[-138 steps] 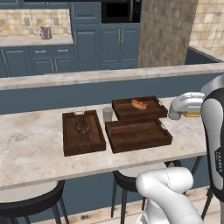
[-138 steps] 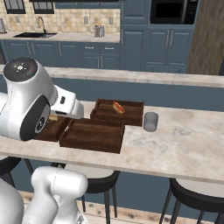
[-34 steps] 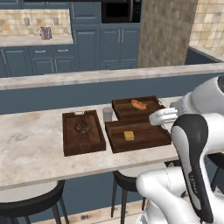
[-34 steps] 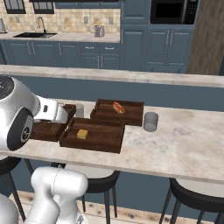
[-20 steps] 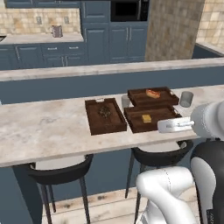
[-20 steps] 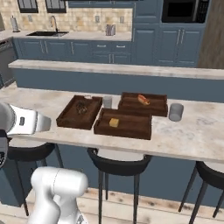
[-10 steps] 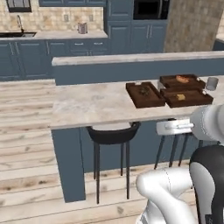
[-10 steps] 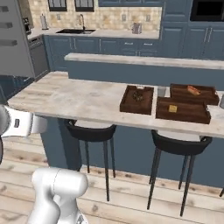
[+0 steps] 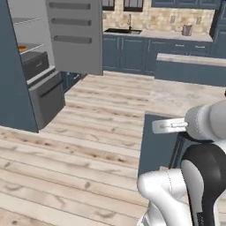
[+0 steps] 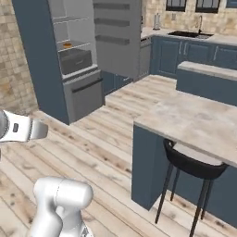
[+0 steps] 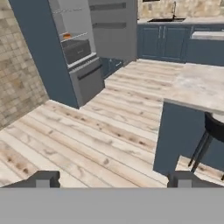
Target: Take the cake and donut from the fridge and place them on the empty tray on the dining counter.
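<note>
you are looking across a kitchen with a pale wooden plank floor [image 11: 109,131] and dark blue cabinets [image 11: 162,41] along the far wall under a tan tiled backsplash.

the fridge [image 11: 65,52] stands well ahead of the hand and off to its left, with its door [image 11: 113,30] swung wide so the light grey shelves and the grey drawer [image 11: 78,50] show. on the shelf just above that drawer sits a small orange thing [image 11: 66,36], which looks like the donut, though it is too small to be sure; you see the same orange spot in the right base view [image 10: 67,45] and at the left edge of the left base view [image 9: 23,48]. you cannot make out the cake or the tray from here.

the dining counter [image 11: 197,89] is near the hand, ahead and to its right, its beige stone end reaching out over a dark blue base, with a black stool [image 11: 212,131] tucked under it. in the right base view the same counter [image 10: 194,120] and stool [image 10: 190,171] lie to the right.

the gripper [image 11: 113,178] hangs over open floor, well apart from both fridge and counter. its two dark fingertips [image 11: 46,178] stand far apart, spread about as wide as they go, with nothing between them. beyond the counter, a sink with a tap [image 10: 200,25] sits in the wall counter under the windows.
</note>
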Available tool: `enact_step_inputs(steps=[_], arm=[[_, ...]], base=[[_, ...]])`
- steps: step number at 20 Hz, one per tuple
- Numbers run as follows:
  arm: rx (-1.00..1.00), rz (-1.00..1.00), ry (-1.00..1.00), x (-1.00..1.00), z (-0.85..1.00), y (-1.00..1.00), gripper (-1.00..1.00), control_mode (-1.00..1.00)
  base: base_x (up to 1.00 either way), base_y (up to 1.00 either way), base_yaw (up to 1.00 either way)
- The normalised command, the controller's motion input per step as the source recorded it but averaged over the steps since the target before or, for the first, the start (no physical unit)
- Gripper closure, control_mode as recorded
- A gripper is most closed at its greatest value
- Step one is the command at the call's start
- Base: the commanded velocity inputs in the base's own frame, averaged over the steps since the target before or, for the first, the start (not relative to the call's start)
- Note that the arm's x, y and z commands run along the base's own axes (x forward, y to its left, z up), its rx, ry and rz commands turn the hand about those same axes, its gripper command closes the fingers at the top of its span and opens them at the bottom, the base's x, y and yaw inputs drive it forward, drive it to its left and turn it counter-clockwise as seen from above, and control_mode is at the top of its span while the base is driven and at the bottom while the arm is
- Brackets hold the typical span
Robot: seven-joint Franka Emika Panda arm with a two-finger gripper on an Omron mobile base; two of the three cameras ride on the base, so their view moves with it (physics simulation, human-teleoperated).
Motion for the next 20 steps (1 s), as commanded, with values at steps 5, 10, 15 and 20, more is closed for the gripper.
enact_step_inputs(steps=[5,10,15,20], arm=[[0.0,0.0,0.0,0.0,0.0,0.0,-1.0,1.0],[0.0,0.0,0.0,0.0,0.0,0.0,-1.0,1.0],[0.0,0.0,0.0,0.0,0.0,0.0,-1.0,1.0],[0.0,0.0,0.0,0.0,0.0,0.0,-1.0,1.0]], base=[[0.58,0.74,0.57],[1.0,0.41,0.09],[1.0,0.0,0.02],[1.0,0.07,0.0]])
